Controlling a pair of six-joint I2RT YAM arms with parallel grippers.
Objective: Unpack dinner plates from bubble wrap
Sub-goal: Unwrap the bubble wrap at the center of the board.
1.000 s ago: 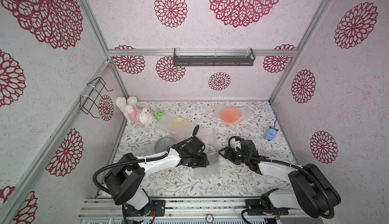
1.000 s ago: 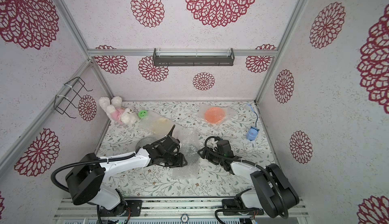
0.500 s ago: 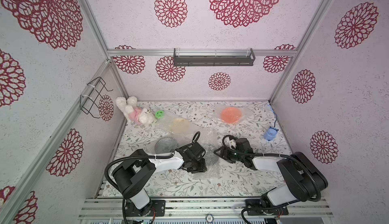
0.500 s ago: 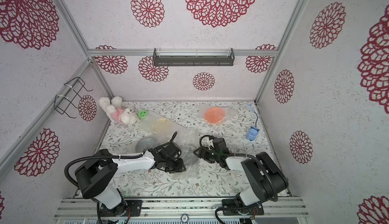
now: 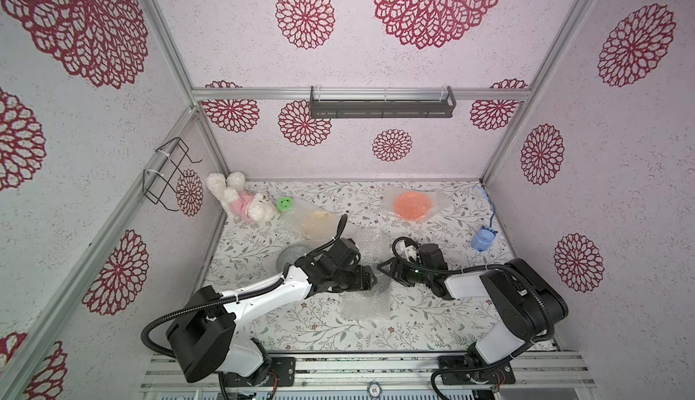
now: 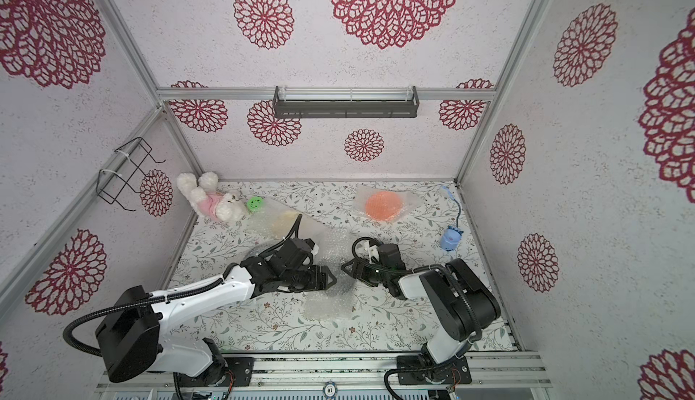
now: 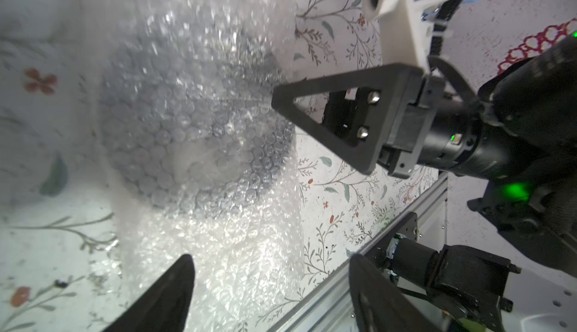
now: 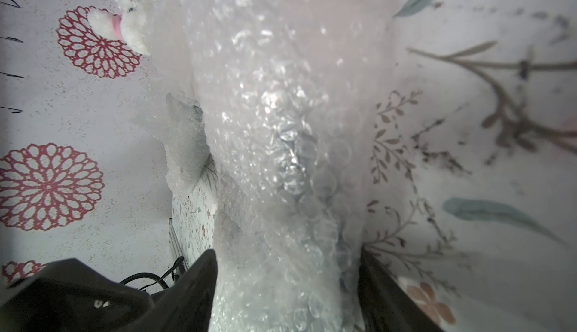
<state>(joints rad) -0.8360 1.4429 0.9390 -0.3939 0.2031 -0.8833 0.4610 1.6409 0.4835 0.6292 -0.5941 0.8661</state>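
A black dinner plate (image 7: 193, 133) lies near the front middle, wrapped in bubble wrap (image 7: 218, 246). My left gripper (image 7: 271, 286) hangs open just above that wrap, holding nothing. From the opposite side my right gripper (image 8: 287, 283) straddles the wrapped plate's edge, its fingers wide apart and the wrap (image 8: 274, 158) filling the gap. In both top views the two grippers (image 5: 374, 277) (image 5: 380, 266) face each other tip to tip. An orange plate (image 5: 413, 205) and a cream plate (image 5: 317, 223) lie wrapped farther back. My left arm partly hides a greyish plate (image 5: 287, 261).
A plush rabbit (image 5: 240, 202) and a green smiley disc (image 5: 285, 203) sit at the back left. A blue toy (image 5: 483, 238) with a cord lies by the right wall. The metal front rail (image 7: 374, 236) runs in front of the wrapped plate. A wire rack (image 5: 165, 172) hangs on the left wall.
My left gripper has opened and let go of the bubble wrap. My right gripper has crept leftward onto the wrapped black plate.
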